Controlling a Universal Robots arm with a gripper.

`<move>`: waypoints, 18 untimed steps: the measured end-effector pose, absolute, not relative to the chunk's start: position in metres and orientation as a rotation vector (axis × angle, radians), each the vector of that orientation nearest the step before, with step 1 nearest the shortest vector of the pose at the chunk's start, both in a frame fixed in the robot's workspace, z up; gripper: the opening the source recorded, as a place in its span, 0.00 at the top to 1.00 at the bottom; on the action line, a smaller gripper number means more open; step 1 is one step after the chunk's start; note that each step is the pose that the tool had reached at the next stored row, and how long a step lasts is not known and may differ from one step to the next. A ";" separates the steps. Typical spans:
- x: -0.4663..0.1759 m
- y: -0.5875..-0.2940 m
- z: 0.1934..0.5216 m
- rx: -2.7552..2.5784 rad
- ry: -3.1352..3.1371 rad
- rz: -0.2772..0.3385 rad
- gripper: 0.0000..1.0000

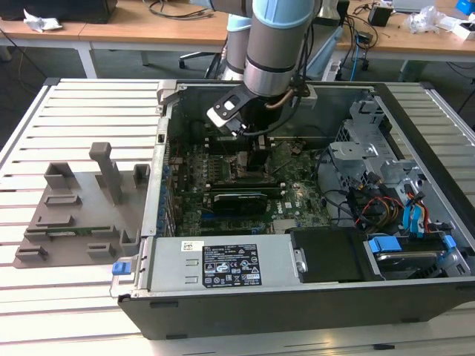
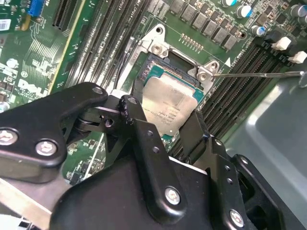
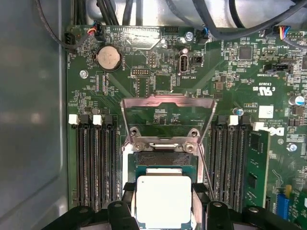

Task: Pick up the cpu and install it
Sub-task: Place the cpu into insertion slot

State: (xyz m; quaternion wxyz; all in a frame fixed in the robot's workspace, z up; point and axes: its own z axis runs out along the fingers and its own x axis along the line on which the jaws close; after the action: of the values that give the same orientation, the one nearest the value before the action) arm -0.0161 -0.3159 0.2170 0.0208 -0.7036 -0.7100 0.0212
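Down inside the open black computer case (image 1: 297, 315), which lies on its side on the white slatted table (image 1: 74, 319), the grey robot arm (image 1: 278, 44) reaches from above to the green motherboard (image 1: 297, 200). Its black two-fingered tool (image 1: 256, 159) hangs low over the board, near the middle of the case. In the first wrist view the tool pinches the small flat square cpu with a silvery-white metal top (image 3: 163, 203). One black finger (image 3: 128, 201) lies against each of two opposite edges of the chip, and the jaws stand no wider than the chip itself. The cpu lies flat and level right at the square processor socket (image 3: 163, 158), with its green rim showing just inside the socket's frame. I cannot tell whether it is fully seated. The socket's silvery hinged metal plate (image 3: 168, 103) stands swung open, clear of the chip. In the second wrist view a thin bare metal lever (image 2: 259, 74) sticks out across the rows of long black memory slots (image 2: 249, 62) that flank the socket on both sides. Along the near wall of the case sits a grey power supply box with a white label (image 1: 223, 263). A grey moulded fixture tray (image 1: 82, 215) rests on the table, just beside the case on the exterior view's left.
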 end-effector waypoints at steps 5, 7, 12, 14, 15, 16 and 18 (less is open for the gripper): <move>-0.016 -0.316 0.208 -2.198 -2.190 0.072 0.45; -0.016 -0.316 0.206 -2.202 -2.186 0.072 0.45; -0.015 -0.316 0.200 -2.202 -2.186 0.072 0.45; -0.015 -0.316 0.200 -2.201 -2.187 0.072 0.45; -0.015 -0.316 0.200 -2.202 -2.187 0.072 0.45; -0.015 -0.316 0.200 -2.202 -2.187 0.072 0.45; -0.014 -0.316 0.200 -2.201 -2.187 0.072 0.45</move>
State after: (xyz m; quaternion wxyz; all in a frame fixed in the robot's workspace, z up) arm -0.0145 -0.3156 0.1995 0.0189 -0.7091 -0.7044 0.0232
